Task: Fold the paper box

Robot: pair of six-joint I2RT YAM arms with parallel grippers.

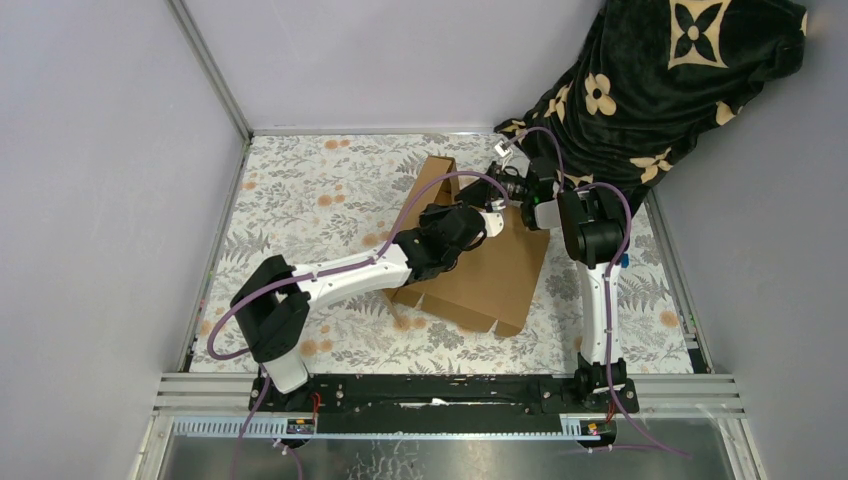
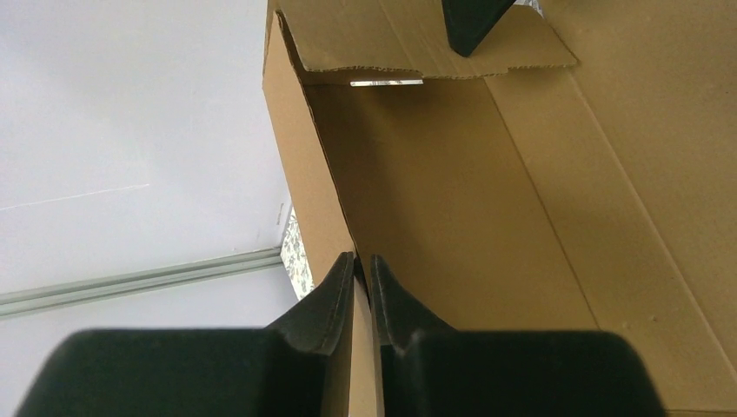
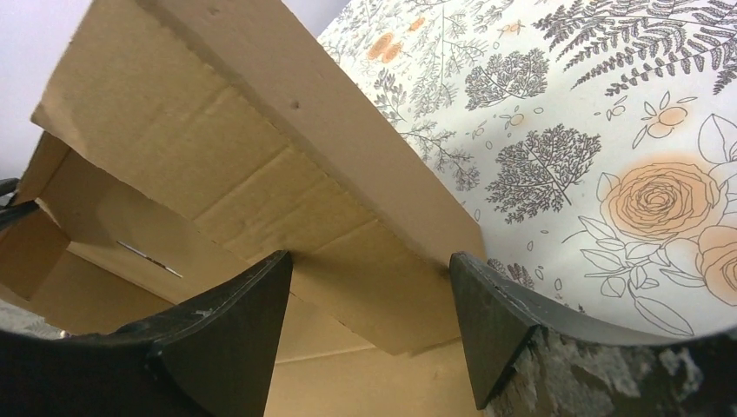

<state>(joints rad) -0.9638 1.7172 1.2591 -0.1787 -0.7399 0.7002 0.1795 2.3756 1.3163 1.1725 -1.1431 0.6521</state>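
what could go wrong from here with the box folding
The left gripper pinches only the thin edge of a side wall of the paper box, so it might slip off or crease the cardboard. The right gripper stands open in front of a raised flap, which may fall away unheld. The box lies loose on the patterned tablecloth and could slide if either arm pushes.

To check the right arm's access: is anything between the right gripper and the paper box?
Nothing visible does. The open fingers of the right gripper stand in front of a raised flap of the paper box, with nothing in between.
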